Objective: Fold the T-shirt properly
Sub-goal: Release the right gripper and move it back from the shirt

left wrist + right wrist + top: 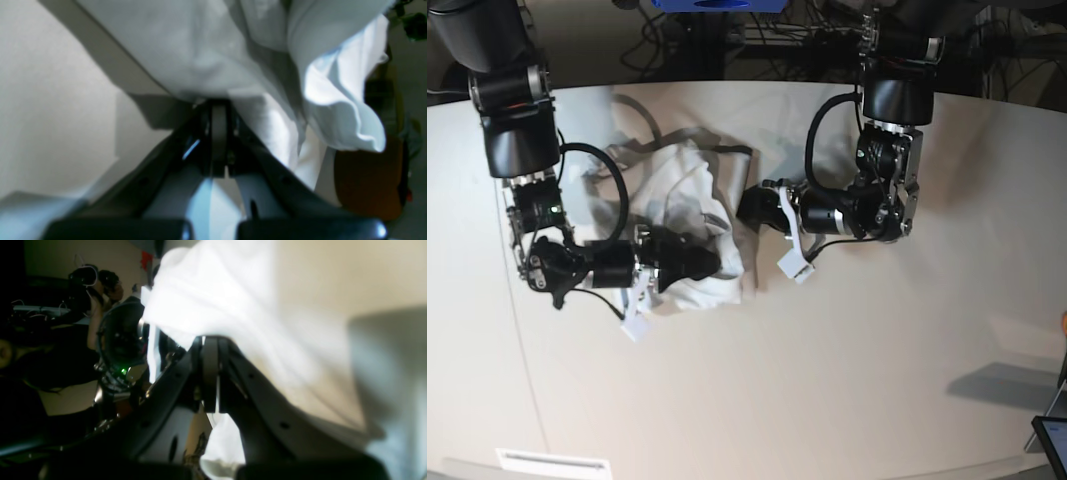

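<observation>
Both grippers, left (749,205) and right (710,264), are clamped tight on the bunched white T-shirt (689,215), which sits crumpled mid-tabletop (847,360). I'd draw them apart evenly to spread the cloth flat before folding.

1. My left gripper (745,205) is clamped tight on the T-shirt (689,215) at its right edge, forearm level.
2. My right gripper (712,265) pinches the T-shirt's lower edge, arm bent low.
</observation>
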You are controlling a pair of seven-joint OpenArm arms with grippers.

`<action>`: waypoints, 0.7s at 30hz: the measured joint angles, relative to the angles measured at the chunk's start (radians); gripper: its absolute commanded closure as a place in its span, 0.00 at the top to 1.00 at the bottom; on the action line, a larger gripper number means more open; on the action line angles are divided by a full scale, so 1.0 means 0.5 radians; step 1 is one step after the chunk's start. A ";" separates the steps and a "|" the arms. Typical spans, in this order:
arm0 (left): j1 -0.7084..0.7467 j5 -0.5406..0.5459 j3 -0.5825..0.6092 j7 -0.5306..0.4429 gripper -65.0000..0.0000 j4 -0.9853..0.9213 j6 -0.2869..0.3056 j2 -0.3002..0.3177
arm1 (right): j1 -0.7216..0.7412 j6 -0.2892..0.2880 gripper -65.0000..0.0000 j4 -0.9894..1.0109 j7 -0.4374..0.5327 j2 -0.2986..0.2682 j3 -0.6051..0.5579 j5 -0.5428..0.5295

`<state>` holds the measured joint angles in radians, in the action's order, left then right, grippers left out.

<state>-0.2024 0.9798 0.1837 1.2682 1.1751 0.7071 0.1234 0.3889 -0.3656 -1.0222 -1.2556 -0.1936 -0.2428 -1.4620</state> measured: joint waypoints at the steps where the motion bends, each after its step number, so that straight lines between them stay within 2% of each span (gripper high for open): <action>1: 0.014 0.000 -0.001 -0.001 0.02 0.021 0.002 0.002 | 0.017 0.000 0.00 0.038 0.023 0.002 -0.035 0.004; 7: 0.069 -0.028 0.000 0.035 0.02 0.157 -0.006 0.010 | 0.107 -0.035 0.00 0.365 0.259 0.007 -0.240 -0.066; 12: 0.118 -0.024 0.000 0.052 0.02 0.265 -0.006 0.094 | 0.147 -0.039 0.00 0.471 0.365 -0.008 -0.375 -0.124; 14: 0.118 -0.046 -0.009 0.062 0.02 0.301 -0.006 0.120 | 0.148 -0.047 0.00 0.466 0.366 -0.008 -0.383 -0.124; 17: 0.152 -0.065 -0.175 0.082 0.02 0.321 -0.019 0.119 | 0.114 -0.022 0.00 0.311 0.362 -0.008 -0.384 -0.037; 21: 0.199 -0.040 -0.375 0.090 0.02 0.320 -0.020 0.148 | 0.006 0.026 0.00 -0.050 0.162 0.009 -0.356 0.039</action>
<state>-0.1028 0.9600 -0.0040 1.3132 1.3354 0.6971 0.1974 0.3920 -0.3527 -1.0470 -1.1748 -0.1890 -0.4206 -1.4425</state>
